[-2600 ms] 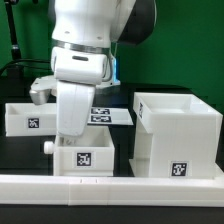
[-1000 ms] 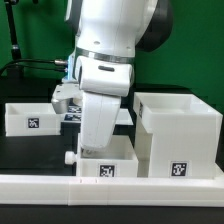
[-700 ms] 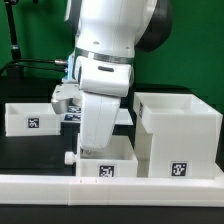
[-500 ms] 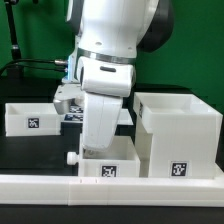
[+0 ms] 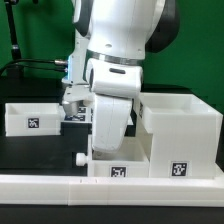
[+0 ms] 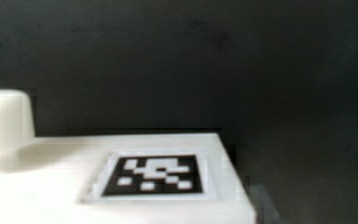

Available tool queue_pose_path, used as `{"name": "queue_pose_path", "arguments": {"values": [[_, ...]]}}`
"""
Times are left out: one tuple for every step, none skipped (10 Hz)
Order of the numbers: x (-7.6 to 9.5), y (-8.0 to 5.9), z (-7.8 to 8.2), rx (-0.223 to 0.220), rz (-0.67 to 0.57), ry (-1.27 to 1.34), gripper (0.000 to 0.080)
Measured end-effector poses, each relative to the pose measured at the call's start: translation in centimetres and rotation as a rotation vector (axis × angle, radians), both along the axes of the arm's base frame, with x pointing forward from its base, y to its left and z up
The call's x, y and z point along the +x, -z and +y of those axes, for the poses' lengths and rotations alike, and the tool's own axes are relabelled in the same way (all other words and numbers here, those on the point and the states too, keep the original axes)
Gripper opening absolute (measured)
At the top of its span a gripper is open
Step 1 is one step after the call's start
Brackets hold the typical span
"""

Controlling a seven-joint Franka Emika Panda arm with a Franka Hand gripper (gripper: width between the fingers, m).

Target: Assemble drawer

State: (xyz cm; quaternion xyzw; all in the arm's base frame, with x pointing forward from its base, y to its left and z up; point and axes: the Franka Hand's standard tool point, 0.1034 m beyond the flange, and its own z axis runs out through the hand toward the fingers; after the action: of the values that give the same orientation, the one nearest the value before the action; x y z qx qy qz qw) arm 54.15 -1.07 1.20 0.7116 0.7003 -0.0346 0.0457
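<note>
The drawer's large white housing stands at the exterior view's right, tag on its front. My gripper reaches down into a small white tray just left of the housing. Its fingertips are hidden behind the tray's wall, and it appears shut on that wall. The tray's round knob points to the exterior view's left. The wrist view shows the tray's tagged wall and the knob close up, with no fingers visible. A second tray sits at the far left.
A long low white rail runs along the front edge. The marker board lies behind the arm, mostly hidden. Black table surface lies between the left tray and the held tray.
My gripper and the small tray have slid together toward the exterior view's right, and the tray now stands against the housing's side.
</note>
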Motion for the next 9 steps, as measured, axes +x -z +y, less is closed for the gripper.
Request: {"name": "queue_pose_path", "arguments": {"values": [[-0.03,0.01,-0.03,0.000,0.000,0.001,0.0042],[-0.03,0.02,-0.04,0.000,0.001,0.001,0.0042],[-0.05,0.03,0.08,0.000,0.000,-0.002,0.0042],[-0.05,0.04,0.42,0.000,0.000,-0.009,0.0042],[-0.07,0.04,0.45,-0.001,0.003,-0.007,0.0042],[-0.08,0.04,0.43,-0.003,0.008,-0.010,0.0042],[-0.07,0.02,0.36,-0.008,0.016,-0.015,0.0042],[-0.04,-0.01,0.26,-0.012,0.018,-0.017,0.0042],[-0.05,-0.01,0.21,-0.012,0.018,-0.016,0.0042]]}}
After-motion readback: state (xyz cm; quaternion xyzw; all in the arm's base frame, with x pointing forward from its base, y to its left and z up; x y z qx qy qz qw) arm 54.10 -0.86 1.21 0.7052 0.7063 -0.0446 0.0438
